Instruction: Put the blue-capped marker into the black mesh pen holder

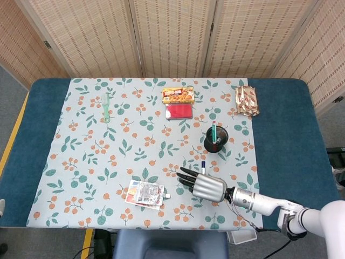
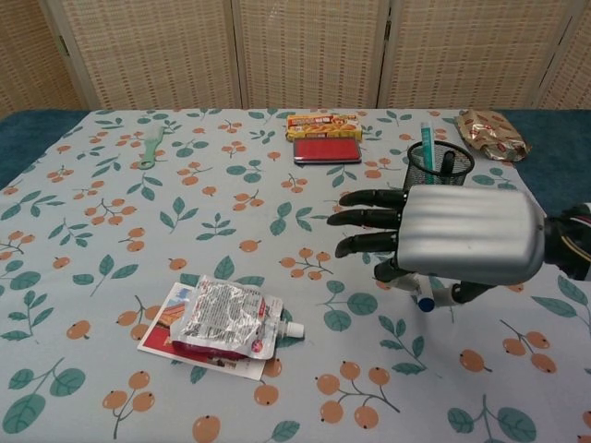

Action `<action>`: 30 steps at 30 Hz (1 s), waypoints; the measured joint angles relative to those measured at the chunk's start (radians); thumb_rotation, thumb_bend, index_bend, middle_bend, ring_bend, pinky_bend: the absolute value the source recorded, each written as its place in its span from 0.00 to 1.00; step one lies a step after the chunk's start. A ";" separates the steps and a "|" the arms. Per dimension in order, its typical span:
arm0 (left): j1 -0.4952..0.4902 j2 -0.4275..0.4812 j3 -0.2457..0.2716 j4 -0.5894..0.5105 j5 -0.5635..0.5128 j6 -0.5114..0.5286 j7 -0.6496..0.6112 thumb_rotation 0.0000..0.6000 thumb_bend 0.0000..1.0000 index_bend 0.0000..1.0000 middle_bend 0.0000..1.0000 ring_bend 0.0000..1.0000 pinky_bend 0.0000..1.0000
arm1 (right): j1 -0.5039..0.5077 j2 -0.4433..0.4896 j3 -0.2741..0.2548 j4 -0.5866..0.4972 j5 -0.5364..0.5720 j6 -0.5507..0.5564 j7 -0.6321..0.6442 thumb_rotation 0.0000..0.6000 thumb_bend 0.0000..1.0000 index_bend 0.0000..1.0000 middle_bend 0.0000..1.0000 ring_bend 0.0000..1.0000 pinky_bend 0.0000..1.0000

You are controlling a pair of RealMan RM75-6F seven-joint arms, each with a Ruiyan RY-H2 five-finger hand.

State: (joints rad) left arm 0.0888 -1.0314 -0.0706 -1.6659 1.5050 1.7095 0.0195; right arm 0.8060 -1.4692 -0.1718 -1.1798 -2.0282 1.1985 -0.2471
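I have my right hand (image 1: 204, 186) raised above the near right part of the table (image 1: 285, 140), palm down, with the back of the hand toward the cameras and the forearm running off toward the lower right. In the chest view the right hand (image 2: 462, 235) fills the right middle of the frame, and its dark fingers (image 2: 369, 220) stretch out to the left, slightly spread and nearly straight. The marker (image 1: 203, 166) is held under the palm: in the head view its blue-capped end sticks up past the far edge of the hand, and in the chest view the other end of the marker (image 2: 425, 301) pokes out below the palm, beside the thumb. I cannot tell exactly which fingers press on it, since the hand covers the contact. The pen holder (image 1: 216, 140) stands upright on the cloth (image 1: 108, 156) just beyond the hand, with a teal pen and a black one already standing in it; in the chest view the pen holder (image 2: 434, 159) is partly hidden behind the hand. The marker is not yet in the holder. A crumpled pouch (image 2: 226, 318) lies to the left of the hand, well apart from it. My left hand shows in neither view.
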 measured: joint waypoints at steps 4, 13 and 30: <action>-0.004 -0.003 -0.002 0.000 -0.005 -0.008 0.007 1.00 0.40 0.00 0.17 0.06 0.27 | -0.025 0.054 0.024 -0.058 0.016 0.078 -0.009 1.00 0.25 0.76 0.18 0.00 0.00; -0.017 -0.012 -0.001 -0.001 -0.013 -0.036 0.028 1.00 0.40 0.00 0.17 0.06 0.27 | -0.076 0.089 0.138 -0.134 0.198 0.185 0.202 1.00 0.23 0.76 0.19 0.00 0.00; -0.028 -0.015 -0.004 0.007 -0.031 -0.059 0.030 1.00 0.40 0.00 0.17 0.06 0.27 | -0.083 0.197 0.409 -0.423 0.830 -0.105 0.535 1.00 0.28 0.76 0.20 0.00 0.00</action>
State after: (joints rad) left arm 0.0610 -1.0462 -0.0750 -1.6587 1.4742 1.6504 0.0491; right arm 0.7227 -1.2723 0.2373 -1.6028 -1.1984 1.0936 0.2882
